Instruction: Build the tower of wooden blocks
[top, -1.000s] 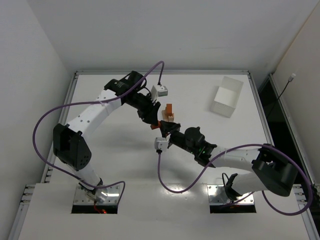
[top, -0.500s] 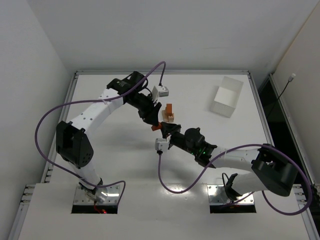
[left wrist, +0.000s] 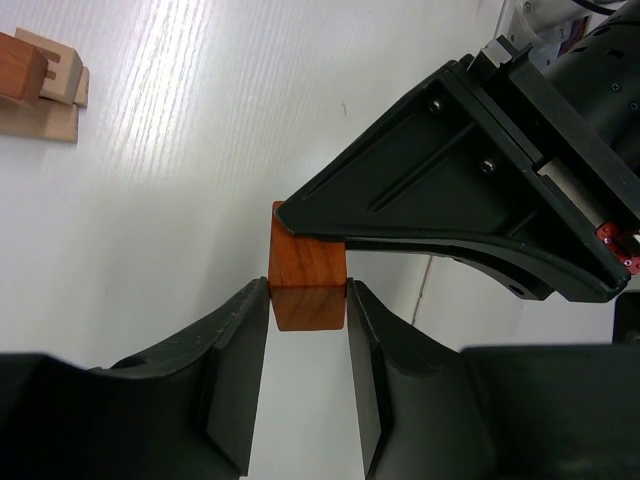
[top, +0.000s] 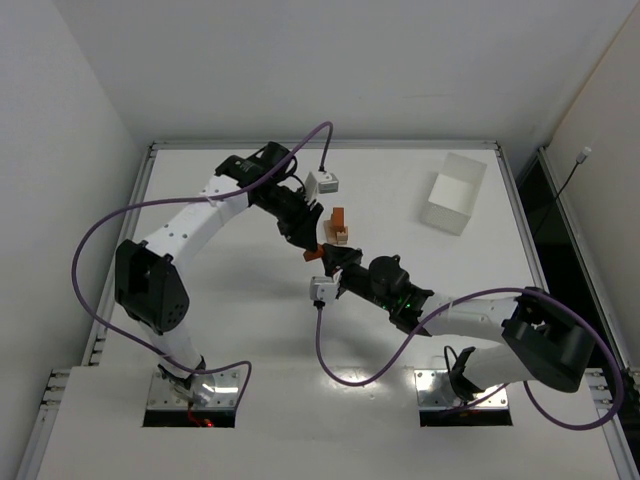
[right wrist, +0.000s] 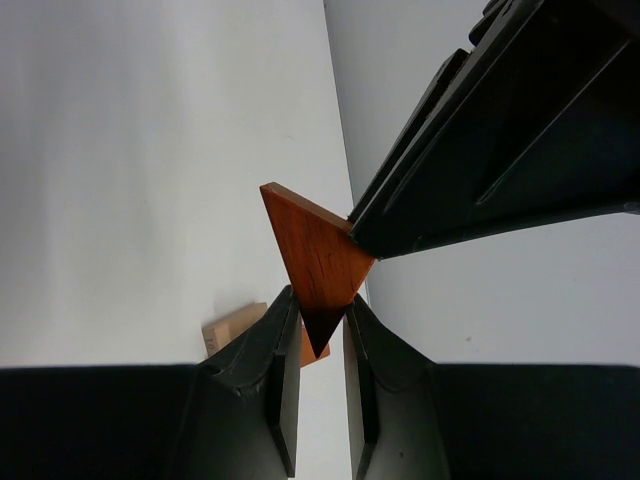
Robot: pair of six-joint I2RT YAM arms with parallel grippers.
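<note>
The fingers [left wrist: 240, 340] of the left gripper [left wrist: 307, 300] are pressing on two opposite sides of the reddish-orange wedge [left wrist: 308, 285], so they are clamped on it with no gap showing. The fingers [right wrist: 275, 360] of the right gripper [right wrist: 320, 305] are pinching the same wedge at its lowest corner, close together with only the thin tip of wood between them. Both arms are therefore holding one block at once, and this is looking like a handover from one arm to the other; which arm is giving and which is receiving cannot be told.

In the right wrist view the triangular face of the wedge is facing the camera. One sharp corner is pointing down into the right jaws, and the broad edge is lying away from them, against a finger of the left gripper. In the left wrist view only a nearly square face and a shorter one below it are showing, so its long axis seems to be running along that broad edge, but this is uncertain.

The wedge is hanging over the table [top: 220, 300], just beside the started tower [top: 340, 226] and not touching it. The tower is having only a pale base, a pale notched block and one reddish block. The wedge is not yet placed, so much work is remaining. The white tray [top: 455, 190] is standing well apart, far right.
</note>
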